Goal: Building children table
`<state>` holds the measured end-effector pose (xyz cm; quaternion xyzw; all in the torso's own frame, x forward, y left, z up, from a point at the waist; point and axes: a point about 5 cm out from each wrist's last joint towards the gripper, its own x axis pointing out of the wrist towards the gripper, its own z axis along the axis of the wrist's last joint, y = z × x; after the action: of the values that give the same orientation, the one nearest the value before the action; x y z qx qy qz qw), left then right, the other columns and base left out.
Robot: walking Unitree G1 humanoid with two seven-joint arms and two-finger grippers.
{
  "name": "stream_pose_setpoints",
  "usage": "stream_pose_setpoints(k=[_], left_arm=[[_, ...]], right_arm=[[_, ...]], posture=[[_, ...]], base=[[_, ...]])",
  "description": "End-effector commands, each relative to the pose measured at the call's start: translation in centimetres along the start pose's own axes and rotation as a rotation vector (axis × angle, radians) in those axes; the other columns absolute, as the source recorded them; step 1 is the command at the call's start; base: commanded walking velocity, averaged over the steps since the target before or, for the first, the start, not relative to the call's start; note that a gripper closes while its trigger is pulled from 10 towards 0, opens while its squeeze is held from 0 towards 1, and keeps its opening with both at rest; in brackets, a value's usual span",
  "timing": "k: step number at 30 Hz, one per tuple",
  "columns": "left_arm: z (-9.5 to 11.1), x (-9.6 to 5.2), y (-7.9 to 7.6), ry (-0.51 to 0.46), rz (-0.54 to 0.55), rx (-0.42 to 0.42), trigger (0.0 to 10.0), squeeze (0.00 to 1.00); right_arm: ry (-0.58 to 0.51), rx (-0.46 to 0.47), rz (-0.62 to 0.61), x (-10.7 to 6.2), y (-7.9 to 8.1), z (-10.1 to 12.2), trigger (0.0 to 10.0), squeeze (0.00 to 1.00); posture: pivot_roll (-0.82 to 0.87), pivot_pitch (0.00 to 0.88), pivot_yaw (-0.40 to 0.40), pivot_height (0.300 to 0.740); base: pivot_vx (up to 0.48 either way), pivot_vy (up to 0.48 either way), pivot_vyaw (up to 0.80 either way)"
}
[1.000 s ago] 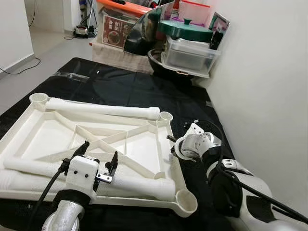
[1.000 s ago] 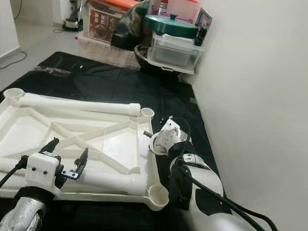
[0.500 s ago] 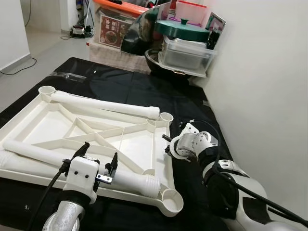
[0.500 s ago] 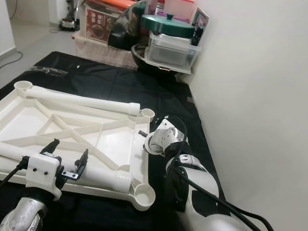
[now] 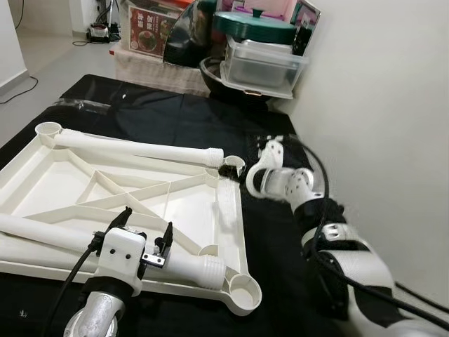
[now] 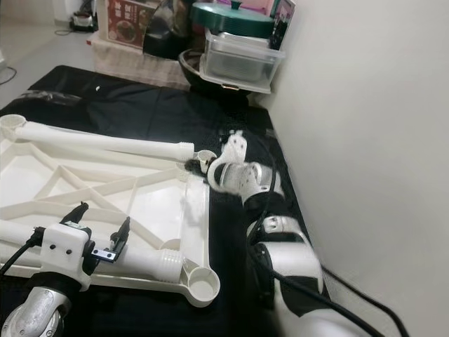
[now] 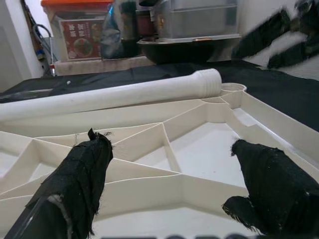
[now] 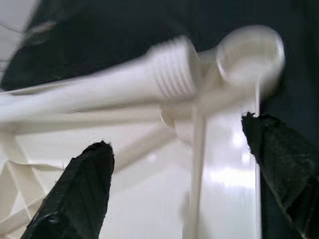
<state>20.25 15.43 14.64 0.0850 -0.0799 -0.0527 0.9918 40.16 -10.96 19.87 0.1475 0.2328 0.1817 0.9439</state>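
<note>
Right pincer extended, spread over tabletop socket

Left gripper: black fingers spread apart above ribbed white tabletop underside | white table leg: lying across tabletop's far edge, threaded end by corner socket | black cloth beneath | storage boxes beyond

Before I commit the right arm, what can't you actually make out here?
- Right hand: the right wrist view is motion-blurred, so the far leg and corner socket are smeared.
- Near leg: its left end is cut off by the left eye view's edge; the left hand covers its middle.
- Table top: its left side is cropped.
</note>
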Motion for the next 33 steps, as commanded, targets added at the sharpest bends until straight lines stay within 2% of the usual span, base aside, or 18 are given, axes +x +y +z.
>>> stream_pose_setpoints(k=[1, 3, 4, 5, 6, 7, 8, 11, 13, 14, 15, 16, 17, 18, 22, 25, 30, 33], left_arm=[[-0.3, 0.1, -0.5, 0.005, -0.014, -0.021, 10.0, 0.0], [-0.3, 0.1, -0.5, 0.005, -0.014, -0.021, 10.0, 0.0], [-0.3, 0.1, -0.5, 0.005, -0.015, -0.023, 10.0, 0.0], [-0.3, 0.1, -0.5, 0.005, -0.016, -0.026, 10.0, 0.0], [-0.3, 0.1, -0.5, 0.005, -0.016, -0.026, 10.0, 0.0], [-0.4, 0.1, -0.5, 0.003, -0.018, -0.029, 10.0, 0.0], [-0.4, 0.1, -0.5, 0.003, -0.018, -0.029, 10.0, 0.0], [-0.2, 0.2, -0.6, -0.012, -0.019, -0.04, 10.0, 0.0], [-0.2, 0.2, -0.6, -0.012, -0.019, -0.04, 10.0, 0.0], [-0.2, 0.2, -0.6, -0.018, -0.019, -0.043, 10.0, 0.0], [-0.1, 0.2, -0.6, -0.023, -0.015, -0.045, 10.0, 0.0], [-0.1, 0.2, -0.6, -0.023, -0.015, -0.045, 10.0, 0.0], [0.0, 0.2, -0.5, -0.029, -0.009, -0.046, 10.0, 0.0], [0.0, 0.2, -0.5, -0.029, -0.009, -0.046, 10.0, 0.0], [0.0, 0.2, -0.5, -0.034, -0.005, -0.05, 10.0, 0.0], [0.1, 0.3, -0.6, -0.038, -0.002, -0.051, 10.0, 0.0], [0.1, 0.3, -0.6, -0.039, 0.0, -0.052, 10.0, 0.0], [0.1, 0.3, -0.6, -0.04, 0.006, -0.053, 10.0, 0.0]], right_arm=[[-0.1, -0.138, 0.0, -0.6, -0.7, 2.2, 10.0, 1.0], [-0.1, -0.138, 0.0, -0.6, -0.7, 2.2, 10.0, 1.0], [-0.202, -0.263, 0.035, -1.0, -0.6, 3.6, 10.0, 0.0], [-0.313, -0.58, 0.063, -1.7, -0.5, 5.0, 10.0, 0.0], [-0.313, -0.58, 0.063, -1.7, -0.5, 5.0, 10.0, 0.0], [-0.336, -0.813, 0.161, -2.3, -0.2, 5.3, 10.0, 0.0], [-0.336, -0.813, 0.161, -2.3, -0.2, 5.3, 10.0, 0.0], [-0.186, -1.296, 0.309, -3.5, -1.3, 4.4, 10.0, 0.0], [-0.186, -1.296, 0.309, -3.5, -1.3, 4.4, 10.0, 0.0], [-0.127, -1.402, 0.342, -3.8, -1.7, 4.0, 10.0, 0.0], [0.003, -1.529, 0.417, -4.3, -2.5, 3.0, 10.0, 0.0], [0.003, -1.529, 0.417, -4.3, -2.5, 3.0, 10.0, 0.0], [0.202, -1.67, 0.516, -4.8, -3.7, 1.7, 10.0, 0.0], [0.202, -1.67, 0.516, -4.8, -3.7, 1.7, 10.0, 0.0], [0.468, -1.85, 0.617, -5.2, -5.1, -0.2, 10.0, 0.0], [0.575, -1.926, 0.726, -5.3, -5.1, -1.3, 10.0, 0.0], [0.604, -1.985, 0.784, -5.1, -4.8, -1.9, 10.0, 0.0], [0.587, -2.059, 0.878, -4.7, -3.7, -2.8, 10.0, 0.0]], posture=[[0.16, 0.0, -0.208, 0.74], [0.16, 0.0, -0.208, 0.74], [0.16, 0.0, -0.208, 0.74], [0.16, 0.0, -0.206, 0.74], [0.16, 0.0, -0.206, 0.74], [0.16, 0.0, -0.206, 0.74], [0.16, 0.0, -0.206, 0.74], [0.16, 0.0, -0.214, 0.74], [0.16, 0.0, -0.214, 0.74], [0.16, 0.0, -0.214, 0.74], [0.16, 0.0, -0.221, 0.74], [0.16, 0.0, -0.221, 0.74], [0.16, 0.0, -0.223, 0.74], [0.16, 0.0, -0.223, 0.74], [0.16, 0.0, -0.236, 0.74], [0.17, 0.0, -0.245, 0.74], [0.17, 0.0, -0.251, 0.74], [0.18, 0.0, -0.26, 0.74]], base=[[0.0, 0.0, 0.0], [0.0, 0.0, 0.0], [0.0, 0.0, 0.0], [0.0, 0.0, 0.0], [0.0, 0.0, 0.0], [0.0, 0.0, 0.0], [0.0, 0.0, 0.0], [0.0, 0.0, 0.0], [0.0, 0.0, 0.0], [0.0, 0.0, 0.0], [0.0, 0.0, 0.0], [0.0, 0.0, 0.0], [0.0, 0.0, 0.0], [0.0, 0.0, 0.0], [0.0, 0.0, 0.0], [0.0, 0.0, 0.0], [0.0, 0.0, 0.0], [0.0, 0.0, 0.0]])
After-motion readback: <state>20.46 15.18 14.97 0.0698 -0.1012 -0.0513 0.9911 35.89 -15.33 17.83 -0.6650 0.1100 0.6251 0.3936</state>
